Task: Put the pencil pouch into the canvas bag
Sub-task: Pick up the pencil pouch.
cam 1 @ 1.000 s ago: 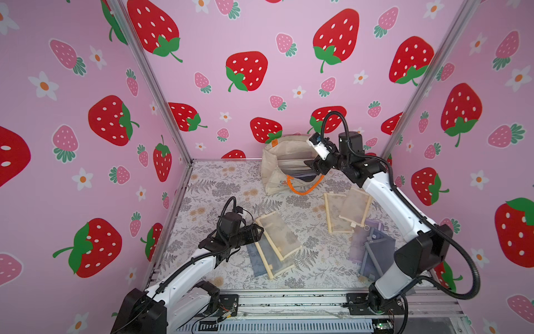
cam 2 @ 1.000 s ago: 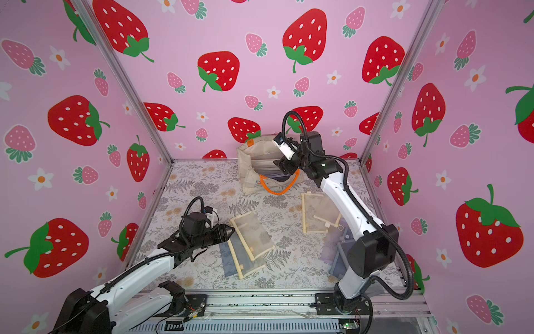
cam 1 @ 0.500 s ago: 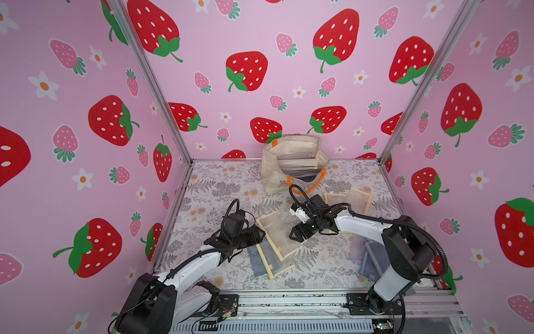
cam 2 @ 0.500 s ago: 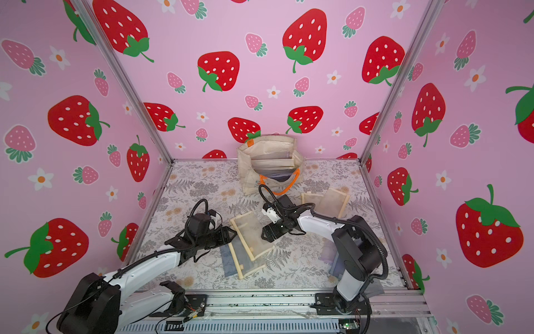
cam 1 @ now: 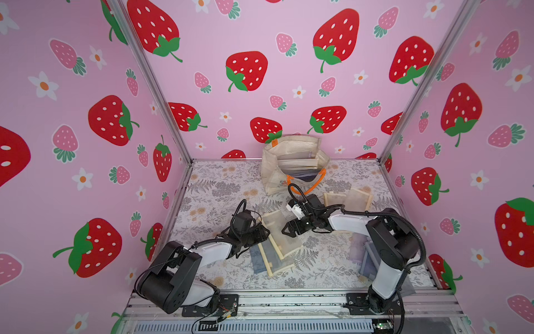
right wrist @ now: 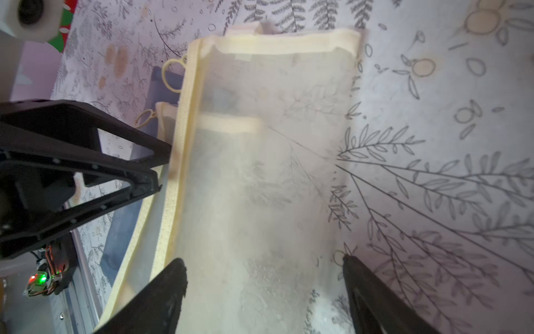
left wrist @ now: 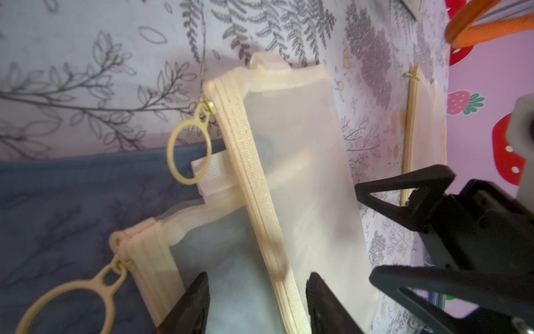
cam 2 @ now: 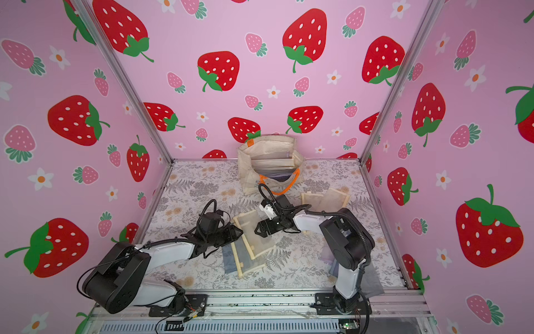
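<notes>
Top views both show a pink, strawberry-patterned booth around a table point(cam 1: 216, 188) covered in grey floral cloth. On the left, the left claw point(cam 1: 263, 232) reaches low over the near middle of the table, at the left edge of a small heap of flat pouches. Uppermost on that heap lies the pencil pouch point(cam 1: 276, 224), a cream see-through mesh sleeve, flat and slanted. It overlaps a second cream pouch point(cam 1: 278, 261) and a blue-grey pouch point(cam 1: 257, 260) beneath. In the left wrist view, the left claw point(left wrist: 257, 289) is partly open, its two black fingers standing either side of the pencil pouch's point(left wrist: 303, 173) zip edge, not pressed shut on it. A ring pull point(left wrist: 189, 153) hangs from the zip's far end. Just to the right, the right claw point(cam 1: 286, 230) faces the left one from across the pouch, its tips over the pouch's right edge. In the right wrist view the right claw point(right wrist: 261, 264) is spread wide and holds nothing. The pouch point(right wrist: 260, 173) lies between its fingers; whether they touch the mesh cannot be told. Behind, against the back wall, the canvas bag point(cam 1: 271, 176) stands upright and open, with several pouches already inside and its orange rope handle point(cam 1: 316, 185) drooping forward. Farther right, two cream pouches point(cam 1: 358, 199) lie just beside the bag, and lilac pouches point(cam 1: 358, 248) lie by the right arm's base.
</notes>
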